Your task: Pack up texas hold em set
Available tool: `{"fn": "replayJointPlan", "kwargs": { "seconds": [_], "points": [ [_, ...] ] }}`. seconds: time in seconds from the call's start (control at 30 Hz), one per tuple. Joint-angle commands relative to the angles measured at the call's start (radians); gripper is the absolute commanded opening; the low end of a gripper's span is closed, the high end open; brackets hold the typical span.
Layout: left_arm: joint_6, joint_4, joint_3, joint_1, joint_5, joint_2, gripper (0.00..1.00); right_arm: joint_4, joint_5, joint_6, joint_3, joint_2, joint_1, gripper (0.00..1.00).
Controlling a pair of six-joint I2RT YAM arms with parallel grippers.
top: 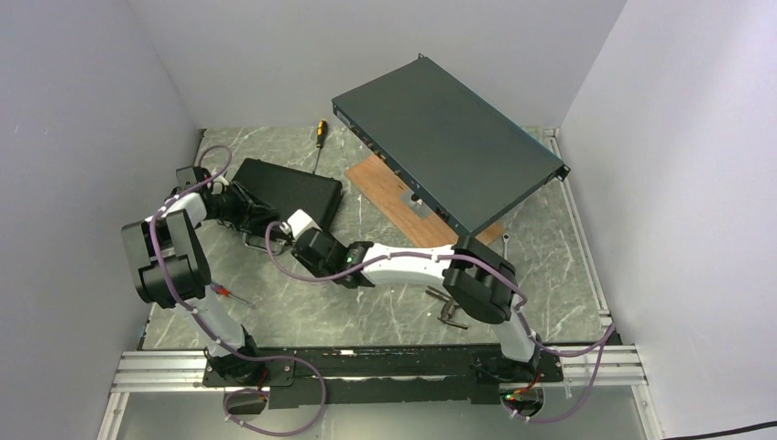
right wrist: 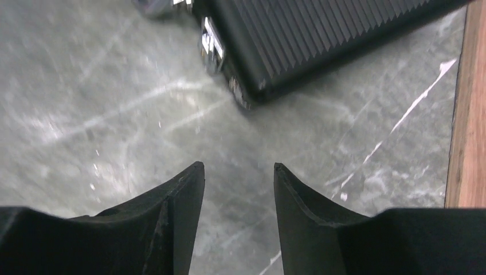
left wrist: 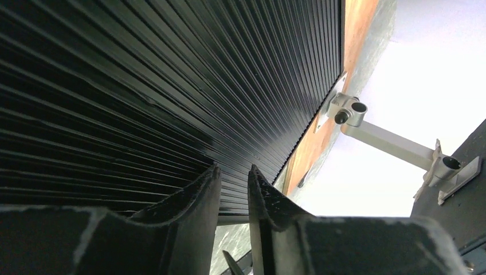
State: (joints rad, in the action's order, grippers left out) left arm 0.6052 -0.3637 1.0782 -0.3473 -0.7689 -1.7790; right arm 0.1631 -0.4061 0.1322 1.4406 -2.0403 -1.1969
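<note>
The texas hold em set is a small black ribbed briefcase (top: 291, 190), lying shut and flat on the table at left of centre. My left gripper (top: 257, 218) sits low against its near-left edge. In the left wrist view the ribbed case (left wrist: 143, 86) fills the upper left, and the left gripper (left wrist: 234, 172) is open by a narrow gap with nothing in it. My right gripper (top: 286, 229) hovers just off the case's near corner. It (right wrist: 238, 166) is open over bare table, below the case (right wrist: 321, 34) and a silver latch (right wrist: 211, 43).
A large flat dark-grey metal box (top: 449, 147) leans tilted over a wooden board (top: 385, 188) behind and right of the case. A yellow-handled screwdriver (top: 320, 133) lies at the back. Black pliers (top: 449, 307) and a red-handled tool (top: 229, 293) lie near the arm bases.
</note>
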Motion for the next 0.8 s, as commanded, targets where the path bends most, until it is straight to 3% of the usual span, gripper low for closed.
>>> {"fn": "replayJointPlan", "kwargs": {
  "seconds": [0.0,0.2,0.43,0.6,0.77],
  "points": [
    [-0.097,-0.029,-0.015,0.009,0.110,0.015,0.35,0.028,0.046,0.030,0.172,-0.045,0.041,0.53],
    [-0.124,0.032,-0.050,0.004,0.091,0.110,0.52,0.036,0.119,0.011,0.308,-0.114,0.089,0.66],
    [-0.151,0.058,-0.091,-0.034,0.152,0.276,0.63,0.063,0.224,0.067,0.383,-0.184,0.157,0.68],
    [-0.063,0.118,-0.127,-0.180,0.051,0.317,0.59,0.032,0.269,0.074,0.351,-0.202,0.167,0.52],
    [-0.049,0.095,-0.077,-0.275,0.038,0.256,0.42,-0.021,0.320,0.104,0.284,-0.193,0.169,0.44]
  ]
}}
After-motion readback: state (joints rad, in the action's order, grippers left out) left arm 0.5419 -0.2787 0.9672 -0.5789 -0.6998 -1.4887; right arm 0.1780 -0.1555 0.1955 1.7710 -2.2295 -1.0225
